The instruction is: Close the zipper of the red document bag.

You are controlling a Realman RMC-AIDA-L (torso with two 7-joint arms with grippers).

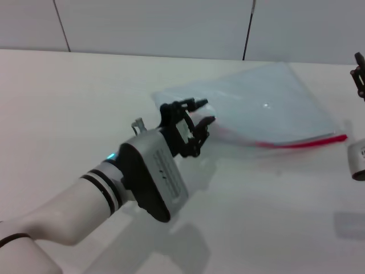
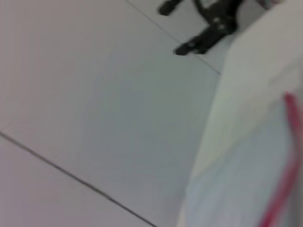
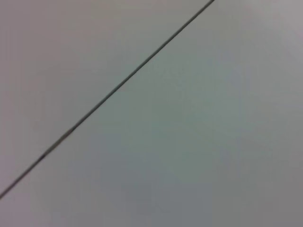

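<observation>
White tabletop, bare, fills the near ground on my side of the left gripper.

Item: left gripper. Black fingers parted, not clamped on anything I can confirm; tips sit over the near corner of the red document bag, at the pale end of its red edge.

Item: red document bag. Near corner raised off the table at the fingertips, the rest running away toward the far right. Thin translucent film; I judge it light, floppy and slick, likely to slide or buckle if pushed.

Item: zipper. Red strip along the bag edge nearest me, leading off to the right of the fingers. Slider not made out. Best hold, I judge: pin the corner, pinch the slider.

Item: right gripper. At the far right margin, well apart from the bag; fingers open.

Room: open table along the strip.
</observation>
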